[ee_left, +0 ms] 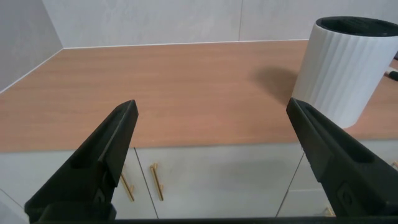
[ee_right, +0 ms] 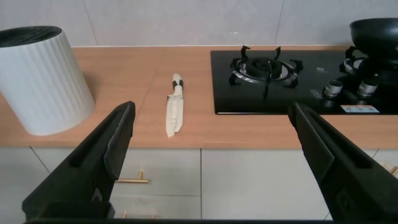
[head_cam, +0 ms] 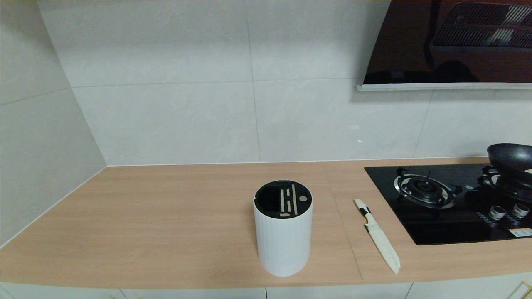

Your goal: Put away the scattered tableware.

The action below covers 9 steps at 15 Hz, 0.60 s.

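A white knife with a white handle and a black band lies flat on the wooden counter, between the holder and the stove; it also appears as the knife. A white ribbed cylindrical holder with a black slotted top stands upright near the counter's front edge, seen too as the holder and the holder. My left gripper hangs open in front of the counter edge, left of the holder, with nothing between its fingers. My right gripper is open in front of the counter, facing the knife.
A black gas stove occupies the counter's right end, with a dark pan on its far burner. A range hood hangs above. White cabinet doors with brass handles sit under the counter. Tiled walls close the back and left.
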Available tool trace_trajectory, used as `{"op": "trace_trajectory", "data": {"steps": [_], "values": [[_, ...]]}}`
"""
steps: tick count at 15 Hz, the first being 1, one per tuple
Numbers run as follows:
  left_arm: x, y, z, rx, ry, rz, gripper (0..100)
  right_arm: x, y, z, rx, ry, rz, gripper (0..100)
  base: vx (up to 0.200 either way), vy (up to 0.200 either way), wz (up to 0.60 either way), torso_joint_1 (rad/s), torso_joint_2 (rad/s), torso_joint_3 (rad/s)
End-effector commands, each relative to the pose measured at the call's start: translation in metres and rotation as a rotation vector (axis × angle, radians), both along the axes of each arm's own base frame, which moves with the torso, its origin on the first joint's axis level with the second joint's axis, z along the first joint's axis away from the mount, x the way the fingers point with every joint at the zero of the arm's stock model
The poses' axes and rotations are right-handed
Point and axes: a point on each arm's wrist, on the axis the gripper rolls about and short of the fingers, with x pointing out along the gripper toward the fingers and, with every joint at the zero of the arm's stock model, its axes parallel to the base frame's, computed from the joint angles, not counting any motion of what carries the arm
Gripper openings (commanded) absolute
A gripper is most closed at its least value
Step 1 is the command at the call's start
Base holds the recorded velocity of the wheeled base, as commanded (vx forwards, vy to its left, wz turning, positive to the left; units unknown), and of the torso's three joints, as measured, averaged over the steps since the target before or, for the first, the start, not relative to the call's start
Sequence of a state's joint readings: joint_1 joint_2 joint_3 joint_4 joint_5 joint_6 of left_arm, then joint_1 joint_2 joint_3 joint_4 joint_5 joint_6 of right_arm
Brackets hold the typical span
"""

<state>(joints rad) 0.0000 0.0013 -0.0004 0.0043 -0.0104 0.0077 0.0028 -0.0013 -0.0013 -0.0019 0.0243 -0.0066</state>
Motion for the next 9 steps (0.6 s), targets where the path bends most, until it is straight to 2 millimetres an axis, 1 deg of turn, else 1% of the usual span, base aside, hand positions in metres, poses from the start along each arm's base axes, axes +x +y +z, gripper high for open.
{"op": "trace_trajectory", "data": {"steps": [1, 8, 9], "values": [[0.0001, 0.0, -0.0001, 0.0, 0.001, 0.001, 100, 0.0001, 0.0, 0.0001, -0.001, 0.001, 0.001, 100, 0.0, 0.0, 0.0, 0.0, 0.0, 0.0], [-0.0001, 0.0, 0.0003, 0.0, -0.001, 0.001, 100, 0.0001, 0.0, 0.0004, 0.002, -0.002, -0.001, 100, 0.0, 0.0, 0.0, 0.0, 0.0, 0.0], [0.0001, 0.0, -0.0001, 0.0, 0.001, 0.001, 100, -0.0023, 0.0, 0.009, 0.011, -0.037, 0.002, 100, 0.0, 0.0, 0.0, 0.0, 0.0, 0.0]]}}
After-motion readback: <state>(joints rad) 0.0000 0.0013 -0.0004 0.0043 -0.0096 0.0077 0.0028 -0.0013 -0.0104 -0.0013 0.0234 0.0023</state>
